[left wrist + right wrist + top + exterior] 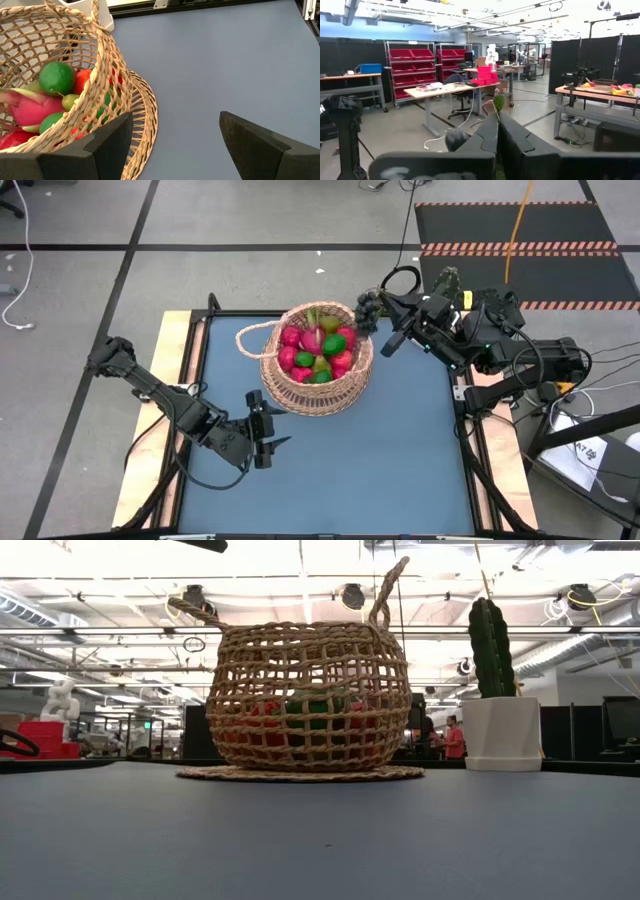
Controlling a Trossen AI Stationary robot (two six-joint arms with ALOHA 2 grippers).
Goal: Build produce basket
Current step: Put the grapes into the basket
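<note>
My right gripper [372, 315] is up above the table's far right corner, fingers pinched tight on the stem of a dark grape bunch [367, 307], which hangs just beside the wicker basket [317, 395], at its far right rim. Through the right wrist camera I see my two fingers [490, 137] pressed together, a bit of green stem poking out between them, and the workshop room beyond.

The basket sits on a flat woven mat [300, 774] near the middle of the table's [400, 450] far edge, its looped handle sticking out to the left. Inside it: red apples [291, 336], a pink dragon fruit [32, 107], green limes [56, 77], all piled together.

My left gripper [263, 432] hovers well above the table at the basket's near left side, jaws spread wide with nothing between them. Its left finger [107, 147] is close by the mat's edge; bare blue tabletop shows in the gap.

A white pot with a cactus [500, 690] stands at the far right corner.
</note>
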